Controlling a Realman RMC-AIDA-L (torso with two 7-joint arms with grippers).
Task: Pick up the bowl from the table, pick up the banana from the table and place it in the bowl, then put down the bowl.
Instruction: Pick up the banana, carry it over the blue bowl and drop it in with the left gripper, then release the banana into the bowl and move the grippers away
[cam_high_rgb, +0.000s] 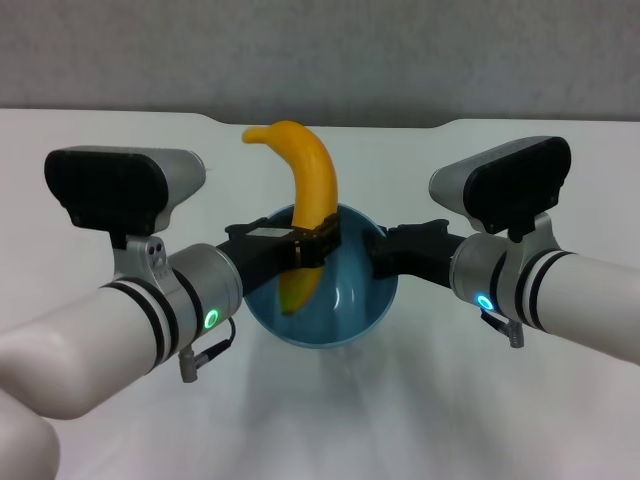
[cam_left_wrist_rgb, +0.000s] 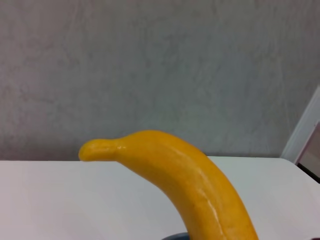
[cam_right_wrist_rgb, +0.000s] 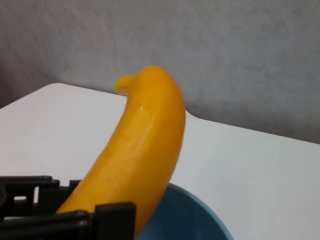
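The light-blue bowl (cam_high_rgb: 322, 305) sits in the middle of the head view, above its shadow on the white table (cam_high_rgb: 90, 130). My right gripper (cam_high_rgb: 381, 252) is shut on the bowl's right rim. The yellow banana (cam_high_rgb: 308, 195) stands nearly upright, its lower end inside the bowl and its curved upper end pointing left. My left gripper (cam_high_rgb: 316, 240) is shut on the banana's middle, just over the bowl's rim. The right wrist view shows the banana (cam_right_wrist_rgb: 145, 150) rising from the bowl (cam_right_wrist_rgb: 192, 220), with the left gripper's black fingers (cam_right_wrist_rgb: 112, 212) on it. The left wrist view shows the banana (cam_left_wrist_rgb: 185, 180).
The table's far edge has a shallow dark cut-out (cam_high_rgb: 330, 118) behind the banana, with a grey wall (cam_high_rgb: 320, 50) beyond. Both forearms reach in from the lower corners of the head view.
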